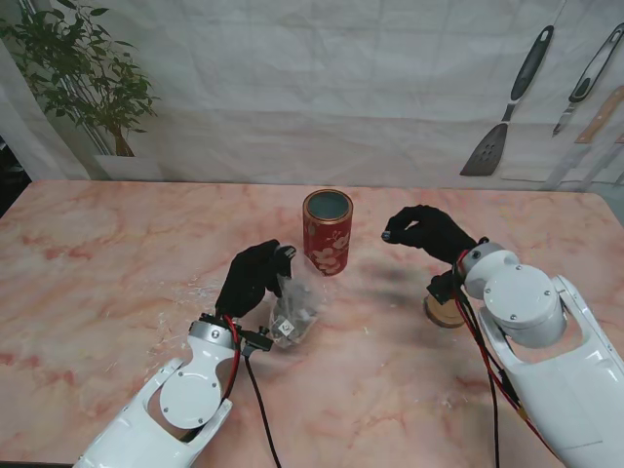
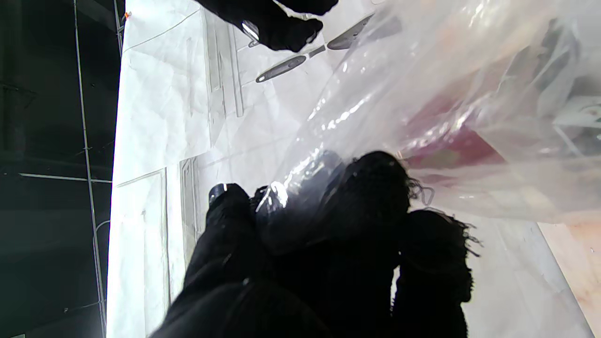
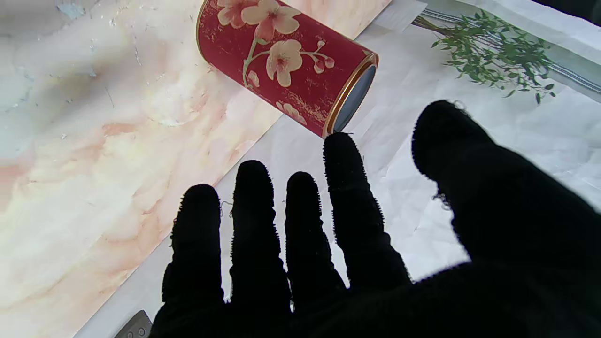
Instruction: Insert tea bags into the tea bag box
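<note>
A red cylindrical tea box (image 1: 327, 232) with a flower print and gold rim stands open-topped mid-table; the right wrist view shows its side and mouth (image 3: 286, 61). My left hand (image 1: 252, 277), in a black glove, is shut on a clear plastic bag of tea bags (image 1: 297, 304), held just left of and nearer to me than the box. Seen from the left wrist, the bag's film (image 2: 422, 108) spreads from my fingers (image 2: 366, 206). My right hand (image 1: 427, 232) hovers to the right of the box with its fingers (image 3: 253, 220) apart, holding nothing.
A round wooden lid (image 1: 444, 310) lies on the marble table (image 1: 107, 283) beside my right wrist. A backdrop sheet with printed spatulas (image 1: 507, 107) and a plant (image 1: 83, 78) rises behind the table's far edge.
</note>
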`<control>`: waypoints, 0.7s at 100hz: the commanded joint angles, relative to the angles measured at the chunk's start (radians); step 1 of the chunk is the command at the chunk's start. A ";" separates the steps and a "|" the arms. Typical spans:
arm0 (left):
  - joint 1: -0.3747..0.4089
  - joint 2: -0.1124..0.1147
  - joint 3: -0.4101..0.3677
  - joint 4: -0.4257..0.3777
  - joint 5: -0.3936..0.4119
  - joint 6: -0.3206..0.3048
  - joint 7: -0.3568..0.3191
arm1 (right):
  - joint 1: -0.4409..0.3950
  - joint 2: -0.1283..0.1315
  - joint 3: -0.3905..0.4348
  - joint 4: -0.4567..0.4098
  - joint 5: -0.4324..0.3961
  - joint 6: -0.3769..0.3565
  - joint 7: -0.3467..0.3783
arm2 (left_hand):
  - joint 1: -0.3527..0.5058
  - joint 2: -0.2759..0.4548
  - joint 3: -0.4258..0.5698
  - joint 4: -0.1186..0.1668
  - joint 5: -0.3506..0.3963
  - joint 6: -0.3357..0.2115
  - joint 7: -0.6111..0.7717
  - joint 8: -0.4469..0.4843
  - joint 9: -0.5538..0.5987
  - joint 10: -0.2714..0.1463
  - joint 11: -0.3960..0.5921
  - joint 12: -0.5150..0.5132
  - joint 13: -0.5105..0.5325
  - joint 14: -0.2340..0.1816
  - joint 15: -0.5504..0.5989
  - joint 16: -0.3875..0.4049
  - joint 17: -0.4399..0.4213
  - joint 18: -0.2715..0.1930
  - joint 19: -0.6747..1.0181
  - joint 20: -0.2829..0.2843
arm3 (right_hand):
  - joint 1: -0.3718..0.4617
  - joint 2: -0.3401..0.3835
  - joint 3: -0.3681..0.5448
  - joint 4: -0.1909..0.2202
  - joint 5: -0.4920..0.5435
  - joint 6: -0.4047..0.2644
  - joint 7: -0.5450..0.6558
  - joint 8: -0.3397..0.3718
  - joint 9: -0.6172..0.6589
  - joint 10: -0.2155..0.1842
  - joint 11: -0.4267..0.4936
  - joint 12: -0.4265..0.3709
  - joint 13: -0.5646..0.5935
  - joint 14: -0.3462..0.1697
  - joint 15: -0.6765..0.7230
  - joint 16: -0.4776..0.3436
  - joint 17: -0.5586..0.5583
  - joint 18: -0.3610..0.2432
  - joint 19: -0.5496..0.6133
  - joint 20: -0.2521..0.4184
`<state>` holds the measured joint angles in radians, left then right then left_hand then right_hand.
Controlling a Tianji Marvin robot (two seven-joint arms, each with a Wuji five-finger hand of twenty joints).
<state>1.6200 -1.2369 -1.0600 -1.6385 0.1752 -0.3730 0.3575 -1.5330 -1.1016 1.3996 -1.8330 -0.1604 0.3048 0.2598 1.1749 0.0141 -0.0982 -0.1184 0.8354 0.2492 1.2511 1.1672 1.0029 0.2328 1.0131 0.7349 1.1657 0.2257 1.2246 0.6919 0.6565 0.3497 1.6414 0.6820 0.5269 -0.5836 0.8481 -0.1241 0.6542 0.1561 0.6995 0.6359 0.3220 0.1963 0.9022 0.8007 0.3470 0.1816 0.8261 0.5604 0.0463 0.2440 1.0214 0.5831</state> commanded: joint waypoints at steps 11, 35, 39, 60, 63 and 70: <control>0.008 0.006 -0.019 -0.013 0.009 0.017 -0.013 | -0.081 0.001 0.022 -0.007 0.037 -0.055 -0.004 | 0.074 0.090 0.045 0.044 0.009 -0.034 0.054 0.013 0.003 -0.052 0.000 -0.018 0.000 0.019 -0.014 -0.006 0.000 -0.033 0.014 0.014 | 0.016 -0.005 -0.008 0.021 -0.016 -0.024 -0.040 -0.020 0.005 0.001 -0.027 -0.023 0.014 0.008 -0.028 -0.008 0.002 0.018 -0.047 -0.011; 0.009 0.016 -0.045 -0.015 0.024 0.038 -0.035 | -0.140 0.002 0.051 -0.008 0.060 -0.097 0.002 | 0.074 0.091 0.046 0.044 0.009 -0.034 0.054 0.013 0.001 -0.053 0.000 -0.018 -0.001 0.019 -0.014 -0.007 0.000 -0.032 0.014 0.014 | 0.020 0.005 -0.019 0.023 -0.032 -0.019 -0.062 -0.023 -0.009 0.011 -0.050 -0.041 0.001 0.009 -0.042 -0.008 0.000 0.022 -0.063 -0.007; 0.008 0.018 -0.052 -0.015 0.030 0.043 -0.041 | -0.145 0.002 0.055 -0.008 0.057 -0.097 0.002 | 0.073 0.091 0.045 0.044 0.008 -0.034 0.053 0.013 0.000 -0.054 -0.001 -0.018 -0.002 0.019 -0.015 -0.007 0.000 -0.032 0.014 0.014 | 0.019 0.007 -0.021 0.023 -0.031 -0.020 -0.063 -0.023 -0.010 0.011 -0.050 -0.042 0.002 0.009 -0.041 -0.007 0.000 0.022 -0.064 -0.005; 0.001 0.029 -0.098 -0.013 0.063 0.099 -0.064 | -0.161 0.003 0.074 -0.005 0.067 -0.089 0.011 | 0.072 0.094 0.046 0.044 0.003 -0.037 0.050 0.012 -0.006 -0.057 -0.004 -0.019 -0.010 0.018 -0.021 -0.007 -0.007 -0.037 0.007 0.012 | 0.020 0.013 -0.027 0.024 -0.028 -0.017 -0.065 -0.020 -0.014 0.015 -0.047 -0.046 0.000 0.009 -0.041 -0.005 0.001 0.020 -0.065 0.005; -0.001 0.030 -0.105 -0.012 0.065 0.107 -0.069 | -0.163 0.004 0.076 -0.005 0.066 -0.087 0.013 | 0.071 0.093 0.045 0.044 0.002 -0.037 0.050 0.012 -0.006 -0.057 -0.004 -0.019 -0.010 0.018 -0.021 -0.007 -0.007 -0.037 0.006 0.012 | 0.021 0.014 -0.027 0.025 -0.027 -0.016 -0.065 -0.020 -0.014 0.015 -0.047 -0.046 -0.001 0.010 -0.040 -0.005 0.000 0.020 -0.065 0.006; -0.007 0.033 -0.121 -0.008 0.062 0.122 -0.083 | -0.167 0.005 0.081 -0.007 0.065 -0.080 0.018 | 0.071 0.094 0.045 0.044 0.003 -0.037 0.050 0.012 -0.006 -0.058 -0.003 -0.019 -0.011 0.018 -0.022 -0.007 -0.009 -0.038 0.005 0.012 | 0.020 0.014 -0.028 0.025 -0.027 -0.014 -0.066 -0.019 -0.016 0.016 -0.047 -0.047 -0.002 0.010 -0.041 -0.005 0.000 0.021 -0.065 0.009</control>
<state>1.6277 -1.2129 -1.1641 -1.6494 0.2453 -0.2563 0.2966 -1.6889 -1.1012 1.4762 -1.8392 -0.0922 0.2176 0.2609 1.1749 0.0141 -0.0982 -0.1184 0.8354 0.2491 1.2511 1.1672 1.0028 0.2328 1.0125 0.7349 1.1640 0.2258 1.2159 0.6917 0.6556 0.3496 1.6398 0.6820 0.5276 -0.5812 0.8436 -0.1241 0.6367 0.1557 0.6397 0.6224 0.3206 0.2059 0.8649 0.7649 0.3470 0.1905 0.7908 0.5602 0.0466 0.2447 0.9793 0.5824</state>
